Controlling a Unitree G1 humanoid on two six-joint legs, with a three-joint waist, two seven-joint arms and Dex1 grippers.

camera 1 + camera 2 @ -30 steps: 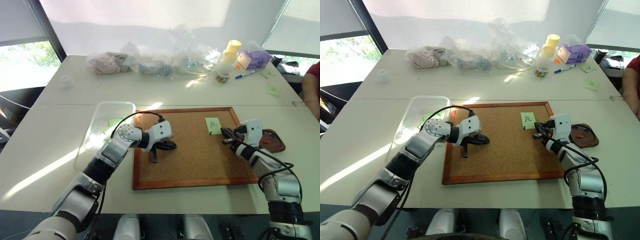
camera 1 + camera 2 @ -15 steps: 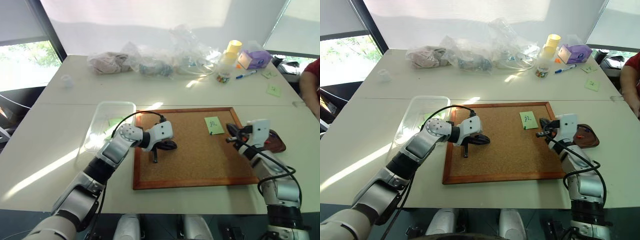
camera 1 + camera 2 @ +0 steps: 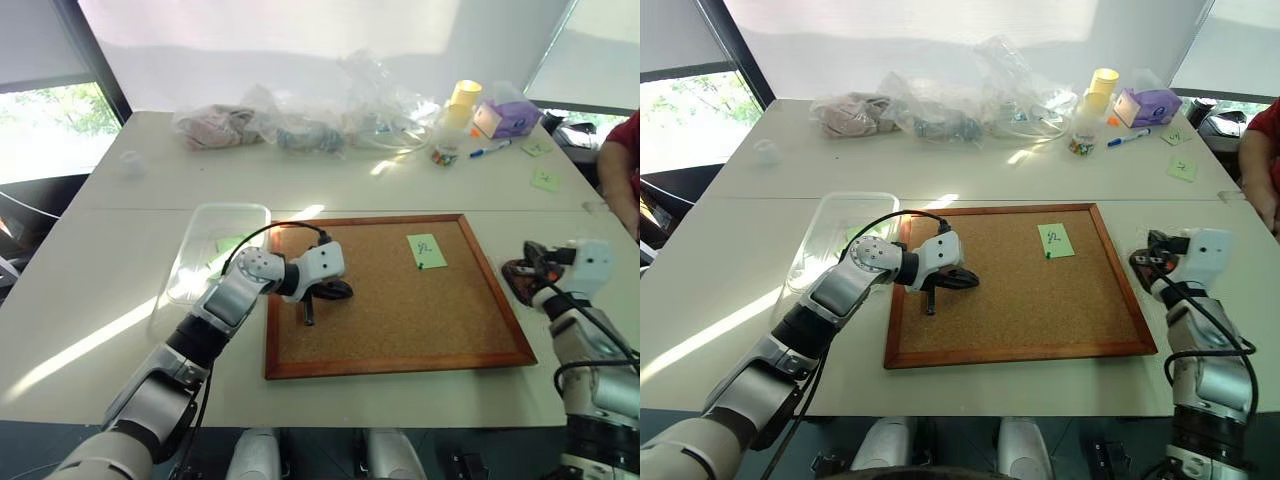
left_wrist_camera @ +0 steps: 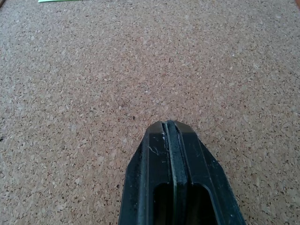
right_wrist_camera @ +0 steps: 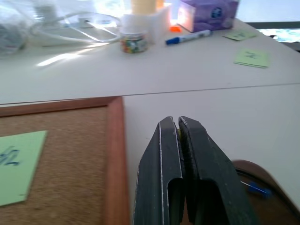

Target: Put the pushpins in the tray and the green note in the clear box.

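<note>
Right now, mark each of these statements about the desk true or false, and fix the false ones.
1. The green note lies on the corkboard. True.
2. The left gripper is open. False: its fingers are pressed shut over bare cork.
3. The right gripper is above the tray. True.
4. The clear box sits right of the corkboard. False: it is at the left.

My right gripper [image 5: 179,123] hovers over the brown tray [image 5: 269,180], a blue pin [image 5: 257,189] lying inside. Green note [image 3: 1056,240] lies flat on the cork, between my grippers. Clear box [image 3: 205,250] sits behind my left gripper [image 3: 312,318].
</note>
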